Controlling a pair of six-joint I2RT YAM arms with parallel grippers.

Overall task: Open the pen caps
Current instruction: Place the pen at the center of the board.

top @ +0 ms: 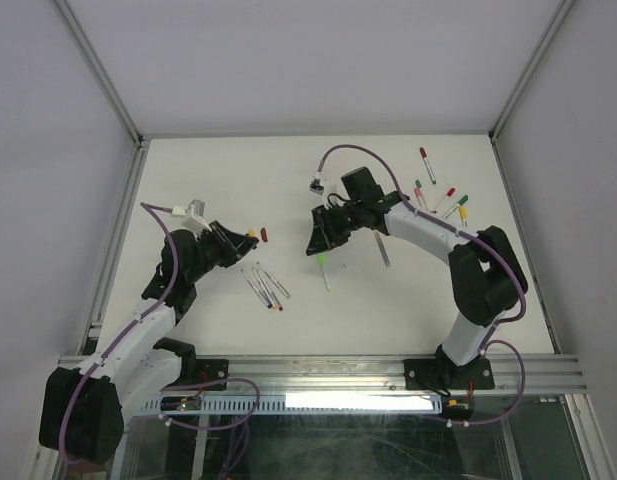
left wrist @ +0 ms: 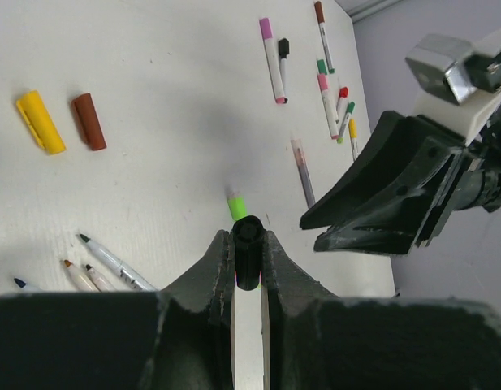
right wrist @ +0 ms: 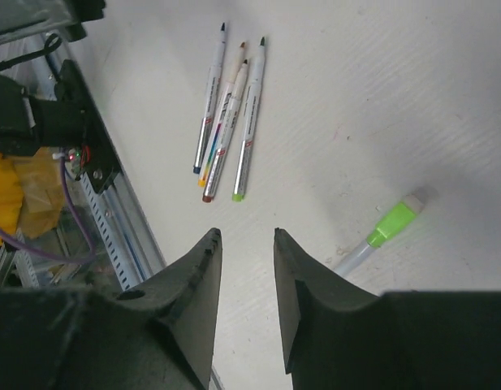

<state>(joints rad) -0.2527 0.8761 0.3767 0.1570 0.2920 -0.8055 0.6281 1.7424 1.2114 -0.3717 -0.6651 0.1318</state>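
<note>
I count four uncapped pens [right wrist: 248,114], two loose caps [left wrist: 41,122], yellow and brown, one black cap [left wrist: 248,244] held, one green-capped pen [right wrist: 394,221], one greyish pen [left wrist: 303,172], and roughly seven capped pens [left wrist: 271,61] beyond.

Top view looks down on the whole table [top: 238,180]; both close wrist views share the green-capped pen [left wrist: 237,206].

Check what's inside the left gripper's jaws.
A black pen cap, pinched in the left gripper. The fingers cover its sides; whether anything sits within the cap isn't visible.
</note>
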